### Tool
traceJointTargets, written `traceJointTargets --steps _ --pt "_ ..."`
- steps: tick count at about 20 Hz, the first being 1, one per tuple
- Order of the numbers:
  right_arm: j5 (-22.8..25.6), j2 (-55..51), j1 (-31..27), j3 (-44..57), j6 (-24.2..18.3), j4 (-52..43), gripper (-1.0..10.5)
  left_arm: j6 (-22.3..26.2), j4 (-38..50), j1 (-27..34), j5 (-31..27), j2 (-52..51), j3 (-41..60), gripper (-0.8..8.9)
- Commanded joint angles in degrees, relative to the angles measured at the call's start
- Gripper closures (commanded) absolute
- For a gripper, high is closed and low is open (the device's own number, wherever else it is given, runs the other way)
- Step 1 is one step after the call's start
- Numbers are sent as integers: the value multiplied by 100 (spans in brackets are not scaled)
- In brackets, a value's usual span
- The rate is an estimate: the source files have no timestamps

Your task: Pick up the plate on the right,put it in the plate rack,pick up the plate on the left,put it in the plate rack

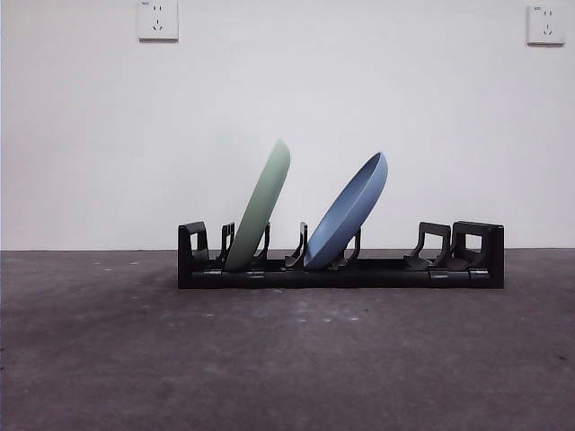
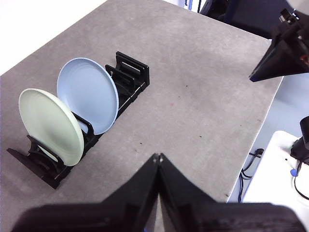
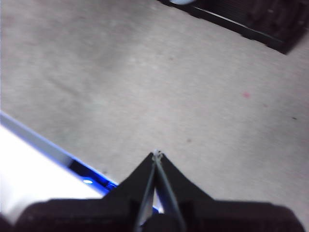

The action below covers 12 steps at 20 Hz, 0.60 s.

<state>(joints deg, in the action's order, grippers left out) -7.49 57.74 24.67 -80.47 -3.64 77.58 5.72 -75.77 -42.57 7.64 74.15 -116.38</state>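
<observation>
The black plate rack [image 1: 340, 269] stands across the middle of the table. A pale green plate [image 1: 260, 208] leans in its left slots and a blue plate [image 1: 350, 213] leans in the middle slots, both tilted right. From the left wrist view the green plate [image 2: 50, 124] and blue plate [image 2: 88, 94] stand in the rack [image 2: 130, 77]. My left gripper [image 2: 158, 156] is shut and holds nothing, raised well away from the rack. My right gripper [image 3: 157, 153] is shut over bare table near its edge, with one end of the rack [image 3: 251, 19] far off.
The grey table [image 1: 287, 359] stretches around the rack. Two wall sockets [image 1: 158, 20] sit on the white wall behind. The other arm [image 2: 285, 48] shows dark beyond the table's far corner in the left wrist view. A white surface [image 3: 34, 169] lies past the table edge.
</observation>
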Motion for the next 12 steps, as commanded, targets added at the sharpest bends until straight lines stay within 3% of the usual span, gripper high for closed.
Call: traceJointTargets --steps 1,5,8,12 --pt "175 103 4 33 44 125 943 -31 26 -11 -22 11 9 817" --pt "262 295 4 33 44 125 943 31 153 -13 -11 42 13 817" --pt "262 409 4 33 44 125 944 835 855 498 98 22 26 817" --pt "262 468 4 31 44 120 944 1259 1915 1300 1217 -212 619 817"
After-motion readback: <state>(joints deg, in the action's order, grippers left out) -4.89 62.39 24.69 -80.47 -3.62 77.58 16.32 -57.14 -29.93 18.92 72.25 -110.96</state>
